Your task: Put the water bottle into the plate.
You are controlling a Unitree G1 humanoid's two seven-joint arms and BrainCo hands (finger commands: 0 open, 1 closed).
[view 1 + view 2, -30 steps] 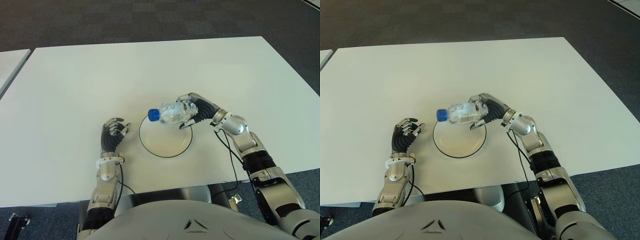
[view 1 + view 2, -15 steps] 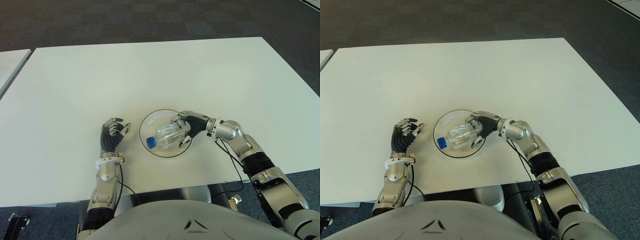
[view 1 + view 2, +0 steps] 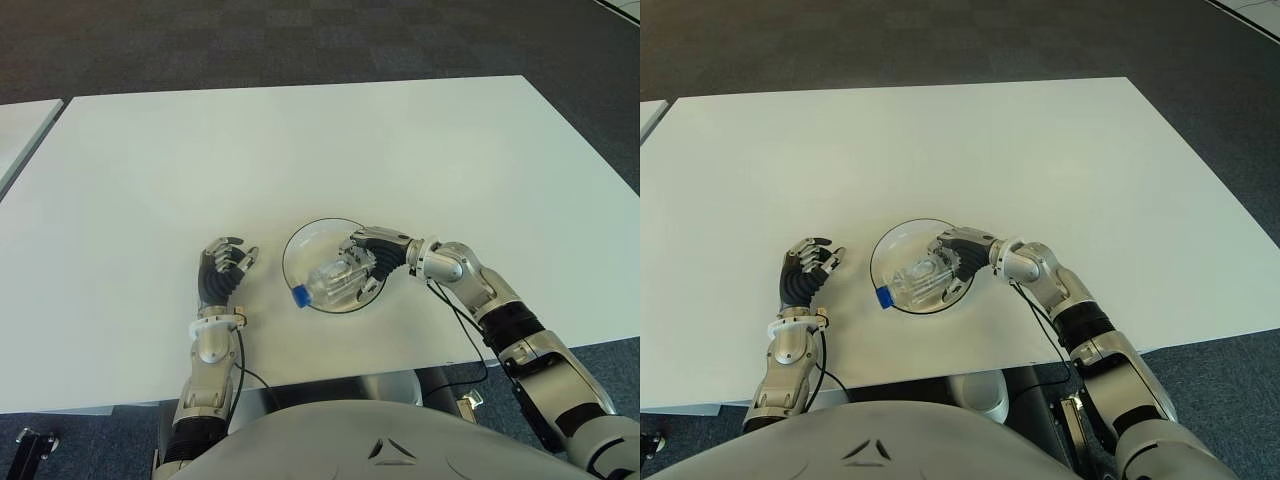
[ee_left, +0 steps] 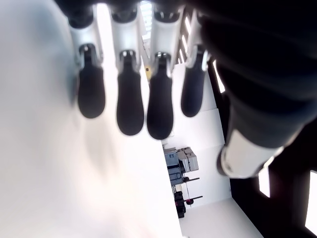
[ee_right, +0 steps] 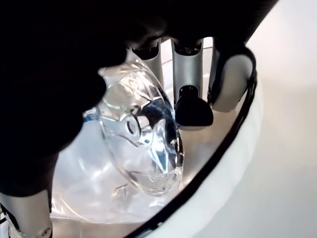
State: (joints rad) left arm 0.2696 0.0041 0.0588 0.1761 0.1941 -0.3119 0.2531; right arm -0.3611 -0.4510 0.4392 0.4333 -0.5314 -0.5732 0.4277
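Water bottle (image 3: 333, 281) now lies lower in the plate (image 3: 306, 237), right hand (image 3: 368, 262) still clasping it; left hand (image 3: 222, 270) idles half-curled, empty, beside the plate near the table's (image 3: 300, 140) front edge.

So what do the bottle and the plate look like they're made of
The bottle, held in the right hand, looks like thin clear plastic: see-through ribbed walls and a moulded base in the right wrist view, with an opaque blue cap, probably plastic too. The plate looks smooth and glossy white with a dark rim, perhaps ceramic or melamine.

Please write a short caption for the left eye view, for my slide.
Right hand lays a clear plastic water bottle with blue cap into the round black-rimmed plate.
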